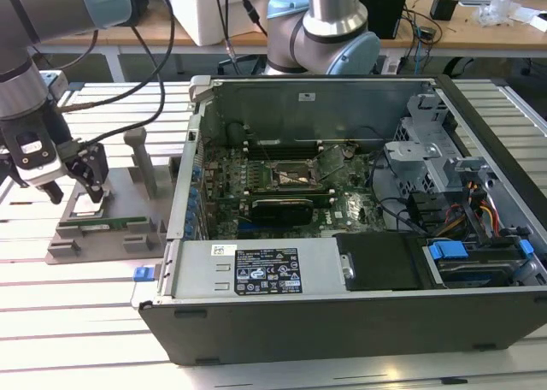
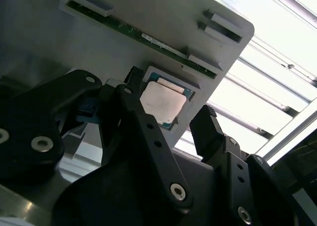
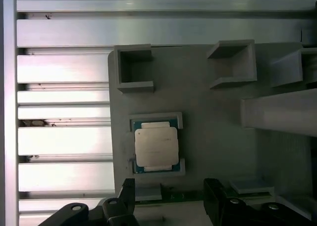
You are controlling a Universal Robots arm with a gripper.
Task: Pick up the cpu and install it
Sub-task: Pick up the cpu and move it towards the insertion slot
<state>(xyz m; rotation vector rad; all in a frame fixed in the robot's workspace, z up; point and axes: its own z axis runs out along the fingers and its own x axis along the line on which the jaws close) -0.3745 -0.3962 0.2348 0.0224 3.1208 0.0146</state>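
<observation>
The cpu (image 3: 156, 146) has a pale silvery top edged in teal-green, on the plain matt-grey holder block (image 3: 208, 112). Along that block the memory stick (image 2: 124, 29) is dark green, the gripper (image 3: 170, 189) above it is black, and the table (image 3: 64, 67) beneath is striped with silver slats.

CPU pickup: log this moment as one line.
phase: pre-grasp | end effector: open, above cpu | cpu: seated in grey holder pocket, not gripped

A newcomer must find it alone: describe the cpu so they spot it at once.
Start at the open case; a grey holder stands at the exterior view's left of it. The cpu lies in a square recess on the holder, under the open tool. It is a small flat square with a pale silvery top, unlike the long green memory stick beside it.
</observation>
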